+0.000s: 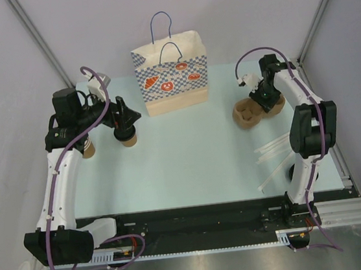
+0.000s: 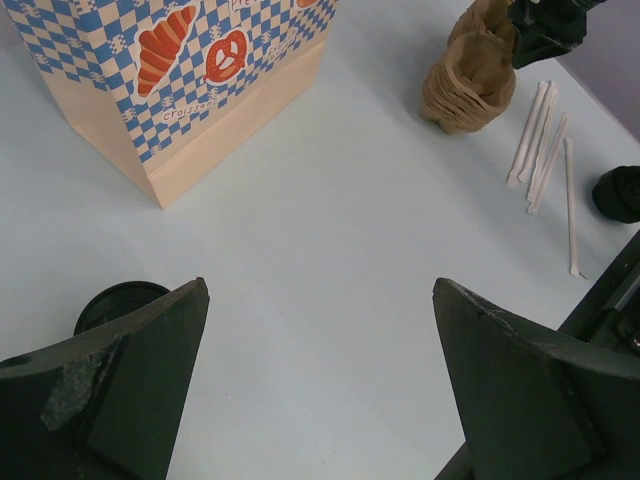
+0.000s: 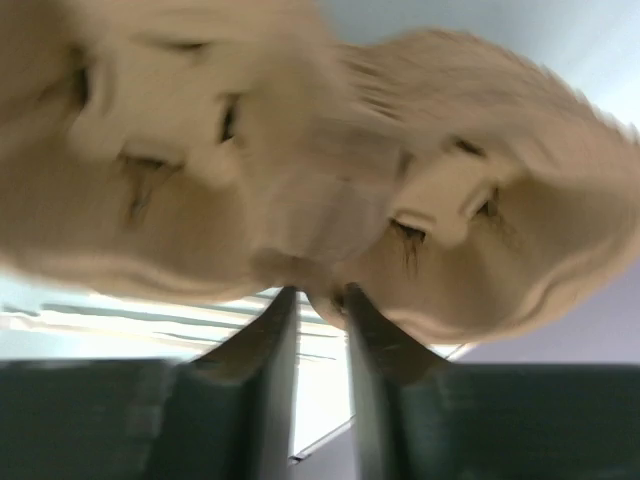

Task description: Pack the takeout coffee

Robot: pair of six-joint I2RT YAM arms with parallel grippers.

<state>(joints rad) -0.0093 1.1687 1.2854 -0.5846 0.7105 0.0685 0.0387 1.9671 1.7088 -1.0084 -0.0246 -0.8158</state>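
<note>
L fingers wide — coffee beside | R fingers narrow; at carrier stack

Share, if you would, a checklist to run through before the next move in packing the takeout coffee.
1. Left gripper open: ok.
2. Takeout coffee upright, lid on: ok.
3. Takeout coffee centred between the left fingers: not ok; in the wrist view the lid sits outside one finger.
4. Paper bag upright, mouth open: ok.
5. Right gripper holding the stack of pulp cup carriers: cannot tell; the wrist view is blurred.
6. Right arm away from the paper bag: ok.
</note>
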